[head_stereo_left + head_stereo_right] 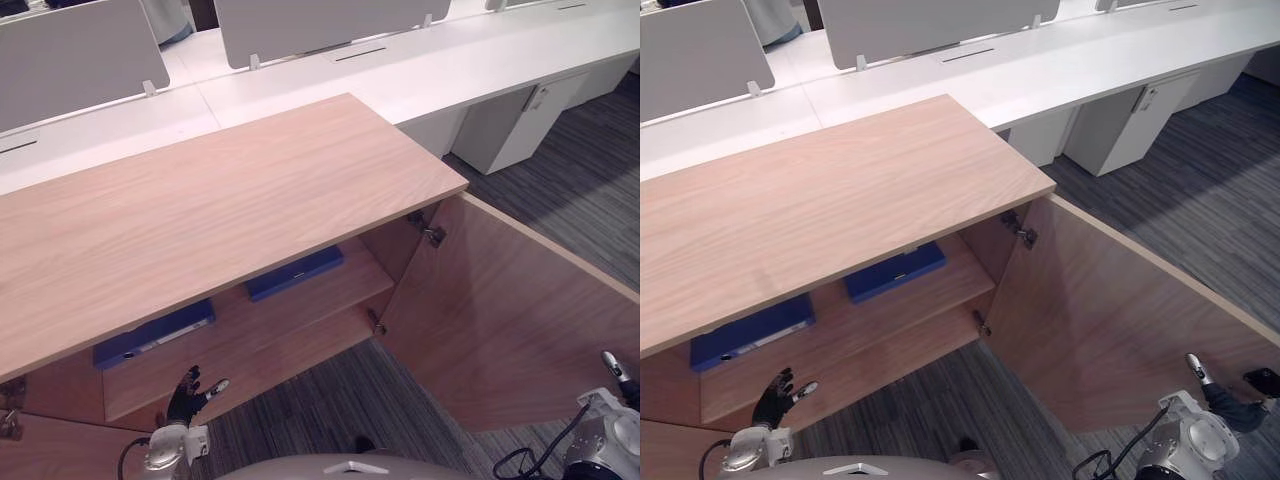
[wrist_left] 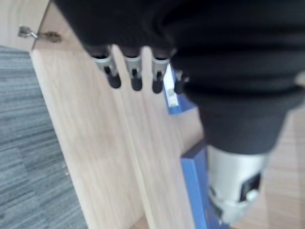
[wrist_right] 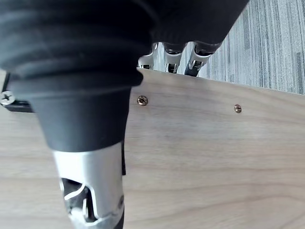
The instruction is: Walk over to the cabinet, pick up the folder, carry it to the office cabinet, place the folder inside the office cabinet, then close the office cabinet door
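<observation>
The wooden office cabinet (image 1: 200,210) stands before me with its right door (image 1: 500,310) swung wide open. Two blue folders lie flat on its inner shelf (image 1: 330,300), one to the right (image 1: 295,273) and one to the left (image 1: 155,335). My left hand (image 1: 185,395) hangs open just in front of the shelf's edge and holds nothing; its wrist view looks past its fingers (image 2: 136,78) at a blue folder (image 2: 193,186). My right hand (image 1: 1200,375) is at the door's outer edge, with straight fingers (image 3: 167,57) reaching over that edge (image 3: 214,81).
White desks (image 1: 450,70) with grey divider screens (image 1: 80,60) run behind the cabinet. A white pedestal unit (image 1: 520,125) stands at the back right. Grey striped carpet (image 1: 590,190) covers the floor beyond the door. Part of the cabinet's left door (image 1: 40,450) shows at the lower left.
</observation>
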Robot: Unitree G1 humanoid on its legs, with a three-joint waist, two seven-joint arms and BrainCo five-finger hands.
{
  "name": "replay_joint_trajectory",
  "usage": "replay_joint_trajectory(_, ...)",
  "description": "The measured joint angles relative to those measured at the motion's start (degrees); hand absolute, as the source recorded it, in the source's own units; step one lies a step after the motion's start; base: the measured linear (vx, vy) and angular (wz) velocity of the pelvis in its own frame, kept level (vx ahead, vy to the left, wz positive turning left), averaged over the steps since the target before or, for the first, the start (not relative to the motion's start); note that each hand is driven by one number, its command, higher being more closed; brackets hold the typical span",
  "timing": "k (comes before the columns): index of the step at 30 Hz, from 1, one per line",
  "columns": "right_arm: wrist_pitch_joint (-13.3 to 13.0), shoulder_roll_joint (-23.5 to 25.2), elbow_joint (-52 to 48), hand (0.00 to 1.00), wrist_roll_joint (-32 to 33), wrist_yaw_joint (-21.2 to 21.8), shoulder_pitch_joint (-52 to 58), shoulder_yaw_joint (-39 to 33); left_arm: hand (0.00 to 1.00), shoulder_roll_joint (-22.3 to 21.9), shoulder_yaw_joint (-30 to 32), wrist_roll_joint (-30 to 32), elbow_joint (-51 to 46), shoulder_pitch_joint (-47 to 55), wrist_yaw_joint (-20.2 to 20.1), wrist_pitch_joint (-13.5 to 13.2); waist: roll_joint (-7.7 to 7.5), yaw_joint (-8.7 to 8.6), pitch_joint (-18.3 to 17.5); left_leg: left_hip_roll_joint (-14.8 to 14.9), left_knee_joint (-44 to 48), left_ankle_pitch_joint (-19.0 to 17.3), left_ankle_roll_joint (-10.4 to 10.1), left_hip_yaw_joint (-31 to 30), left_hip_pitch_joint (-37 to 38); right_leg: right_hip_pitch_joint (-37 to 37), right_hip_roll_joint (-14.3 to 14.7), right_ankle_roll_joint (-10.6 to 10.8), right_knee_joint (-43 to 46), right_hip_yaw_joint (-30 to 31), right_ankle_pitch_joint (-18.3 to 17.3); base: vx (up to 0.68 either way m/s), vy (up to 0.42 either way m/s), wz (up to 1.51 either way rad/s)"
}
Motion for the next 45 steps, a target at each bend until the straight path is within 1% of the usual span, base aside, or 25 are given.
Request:
replay_joint_trajectory(5,-0.05,0.87,-0.71,0.0,-0.18,1.37,2.13,2.55,0.0,-0.01,0.3,0.05,0.05,-0.01,-0.55,0.0,-0.21,-0.28,0.13,0.09,0.0,-0.01,-0.01,0.05,0.25,0.55,0.08,0.3,-0.7,0.04,0.23,-0.02,-0.043,-0.01)
replay_joint_trajectory(7,-0.07,1.83,-1.17,0.0,-0.18,1.75,2.84,3.0,0.0,0.0,1.41,0.04,-0.38,-0.34,-1.19,0.29,0.1,-0.57,-0.08,0.18,0.0,-0.02,-0.02,0.13,0.31,0.58,0.16,0.35,-0.77,0.13,0.29,-0.04,-0.045,-0.03)
replay_joint_trajectory(8,-0.08,4.46,-3.92,0.0,-0.17,1.67,3.57,3.17,0.0,0.11,2.51,-0.11,-6.85,-1.19,-1.29,1.65,-0.33,-1.0,0.22,0.49,0.0,-0.42,-0.7,0.28,0.18,0.42,0.25,0.73,-1.44,0.47,0.59,-0.08,-0.051,-0.08)
replay_joint_trajectory(9,-0.02,5.85,-5.5,0.0,-0.51,1.59,4.09,3.97,0.0,1.48,1.54,-1.63,-12.04,-3.52,-0.57,1.63,-0.58,-1.15,0.38,0.48,0.0,-0.44,-0.91,0.38,0.12,0.35,0.31,0.57,-1.5,0.54,0.85,-0.09,-0.049,-0.09)
replay_joint_trajectory(10,-0.04,6.14,-5.74,0.0,-0.93,1.59,4.37,4.86,0.0,2.47,0.7,-2.56,-13.02,-5.12,-0.43,1.39,-0.6,-1.16,0.38,0.43,-0.01,-0.32,-0.74,0.38,0.11,0.41,0.31,0.57,-1.44,0.54,0.94,-0.07,-0.047,-0.12)
replay_joint_trajectory(11,-0.11,6.41,-6.21,0.0,-2.63,1.61,5.25,6.75,0.0,4.23,-0.48,-3.44,-12.83,-8.7,-0.53,1.07,-1.06,-1.89,0.64,0.36,-0.01,-0.06,-0.37,0.54,0.24,0.43,0.35,0.63,-1.49,0.86,1.13,-0.05,-0.037,-0.2)
replay_joint_trajectory(12,-0.08,7.04,-7.3,0.0,-3.79,1.74,5.82,7.84,0.0,4.66,-0.09,-3.96,-12.94,-11.23,-0.52,1.14,-0.83,-2.11,0.52,0.34,-0.01,-0.01,-0.28,1.03,0.43,0.34,0.44,0.68,-1.75,1.57,1.5,-0.04,-0.035,-0.26)
replay_joint_trajectory(14,-0.11,7.85,-7.86,0.0,-4.72,1.67,5.96,8.61,0.0,4.63,0.07,-4.67,-13.07,-12.42,-0.61,0.96,-0.91,-2.45,0.56,0.34,0.0,-0.02,-0.26,1.23,0.49,0.33,0.54,0.69,-2.16,1.73,1.97,-0.04,-0.038,-0.22)
replay_joint_trajectory(15,-0.1,7.94,-7.88,0.0,-4.8,1.7,6.28,9.64,0.0,4.45,-0.04,-5.06,-13.05,-12.09,-0.71,1.05,-0.69,-2.53,0.4,0.38,0.0,-0.03,-0.25,1.73,0.47,0.22,0.66,0.64,-2.54,1.74,2.38,-0.03,-0.043,-0.16)
replay_joint_trajectory(18,0.32,9.57,-10.16,0.0,-5.27,1.73,7.57,9.91,0.0,3.78,-0.35,-5.09,-13.03,-10.3,-0.68,1.48,-1.1,-2.52,0.62,0.58,0.0,-0.02,-0.26,1.79,0.46,0.16,0.88,0.61,-2.56,1.72,2.45,-0.04,-0.059,-0.05)
replay_joint_trajectory(19,0.28,10.25,-11.38,0.0,-5.48,1.69,9.15,11.12,0.0,3.33,-0.58,-5.01,-13.03,-8.67,-0.63,1.81,-1.24,-2.57,0.64,0.74,0.01,-0.01,-0.27,1.81,0.48,0.15,1.04,0.58,-2.56,1.72,2.47,-0.03,-0.046,-0.01)
replay_joint_trajectory(21,0.22,10.99,-12.91,0.0,-7.05,1.7,11.18,12.19,0.0,2.78,-0.63,-4.85,-13.03,-7.8,-0.43,2.03,-1.35,-2.6,0.71,0.87,0.0,0.02,-0.32,1.82,0.47,0.11,1.15,0.47,-2.56,1.72,2.55,-0.05,-0.054,-0.02)
replay_joint_trajectory(23,0.03,12.14,-15.21,0.0,-7.26,1.62,13.67,14.1,0.0,1.6,-0.93,-4.32,-13.03,-7.56,-0.06,2.05,-1.49,-2.71,0.7,0.92,0.0,0.13,-0.45,1.83,0.48,0.09,1.19,0.46,-2.56,1.74,2.69,-0.08,-0.053,-0.02)
replay_joint_trajectory(25,-0.27,13.58,-17.4,0.0,-9.06,1.62,16.4,16.33,0.0,1.22,-3.24,-3.52,-13.04,-7.5,0.02,2.06,-1.69,-2.88,0.7,0.9,-0.01,0.3,-0.47,1.98,0.44,-0.1,1.19,0.44,-2.55,1.93,2.97,-0.08,-0.043,-0.05)
replay_joint_trajectory(27,-0.4,13.98,-18.88,0.0,-9.42,1.62,18.08,18.17,0.0,0.7,-3.89,-2.59,-13.04,-7.47,0.31,2.07,-1.91,-2.89,0.7,0.9,-0.01,0.46,-0.47,2.19,0.29,-0.42,1.21,0.44,-2.52,2.21,3.23,-0.09,-0.036,-0.09)
replay_joint_trajectory(29,-1.22,14.82,-19.08,0.0,-9.91,1.65,20.1,21.18,0.0,-0.79,-4.14,-1.88,-13.04,-7.18,1.11,2.23,-2.57,-2.88,0.66,0.89,-0.02,0.72,-0.43,2.5,0.18,-0.8,1.24,0.52,-2.53,2.71,3.69,-0.12,-0.045,-0.11)
replay_joint_trajectory(32,-1.18,15.64,-19.76,0.0,-11.43,1.65,21.94,23.87,0.0,-1.12,-5.41,-0.83,-13.05,-6.43,1.22,2.49,-3.35,-2.8,0.6,0.88,-0.02,1.07,-0.52,2.67,-0.33,-1.53,1.22,0.52,-2.38,2.84,4.09,-0.12,-0.046,-0.05)
replay_joint_trajectory(34,-1.25,16.18,-21.2,0.0,-11.52,1.69,25.07,27.59,0.0,-2.09,-5.66,0.09,-13.13,-4.71,1.34,2.56,-3.9,-2.39,0.64,0.92,-0.03,1.26,-0.81,2.69,-0.67,-2.1,1.2,0.33,-2.39,2.84,4.38,-0.16,-0.06,-0.05)
replay_joint_trajectory(35,-1.24,16.16,-21.34,0.0,-11.56,1.74,25.55,28.34,0.0,-2.21,-5.8,0.12,-13.22,-4.31,1.34,2.56,-3.99,-2.27,0.68,0.94,-0.03,1.29,-0.85,2.69,-0.67,-2.23,1.2,0.27,-2.3,2.83,4.34,-0.11,-0.048,-0.11)
replay_joint_trajectory(36,-1.25,16.11,-21.35,0.0,-11.6,1.74,26.42,29.75,0.0,-2.47,-6.18,0.12,-13.5,-3.57,1.37,2.57,-4.16,-1.81,0.76,0.93,-0.04,1.35,-0.95,2.69,-0.73,-2.48,1.18,0.01,-2.25,2.83,4.34,-0.09,-0.042,-0.14)
replay_joint_trajectory(37,-1.13,16.15,-21.33,0.0,-12.19,1.8,27.05,31.03,0.0,-2.71,-6.53,0.16,-13.54,-2.85,1.34,2.57,-4.28,-1.48,0.81,0.92,-0.05,1.39,-1.02,2.66,-0.75,-2.64,1.16,-0.12,-2.2,2.77,4.45,-0.08,-0.042,-0.14)
replay_joint_trajectory(40,-1.09,16.01,-21.6,0.0,-15.65,2.06,28.68,33.88,0.0,-2.83,-7.37,0.19,-13.73,-1.51,1.27,2.59,-4.63,-1.25,0.98,0.86,-0.36,1.53,-1.22,2.03,-1.02,-3.48,1.15,0.01,-1.41,2.59,4.36,-0.08,-0.043,-0.13)
replay_joint_trajectory(42,-0.68,16.12,-22.64,0.0,-16.87,2.3,30.2,36.02,0.0,-2.84,-7.54,0.25,-14.92,-0.73,1.22,2.66,-4.94,-1.19,1.16,0.91,-0.37,1.62,-1.37,1.62,-1.35,-3.71,1.03,-0.11,-1.31,1.44,4.43,-0.06,-0.037,-0.08)
replay_joint_trajectory(43,-0.37,16.12,-23.41,0.0,-18.24,2.48,31.38,37.39,0.0,-2.82,-7.56,0.83,-16.25,-0.03,1.21,2.65,-5.34,-0.89,1.26,0.96,-0.38,1.65,-1.41,1.45,-1.68,-3.98,1.0,-0.15,-1.0,1.14,4.47,-0.05,-0.033,-0.16)
replay_joint_trajectory(45,-0.17,15.87,-24.38,0.0,-18.82,3.81,33.79,40.02,0.0,-2.8,-8.07,2.62,-17.03,0.56,1.19,2.66,-5.69,-0.12,1.31,0.92,-0.39,1.65,-1.4,0.28,-1.79,-4.31,1.01,-0.15,-0.51,1.1,4.47,-0.05,-0.031,-0.16)
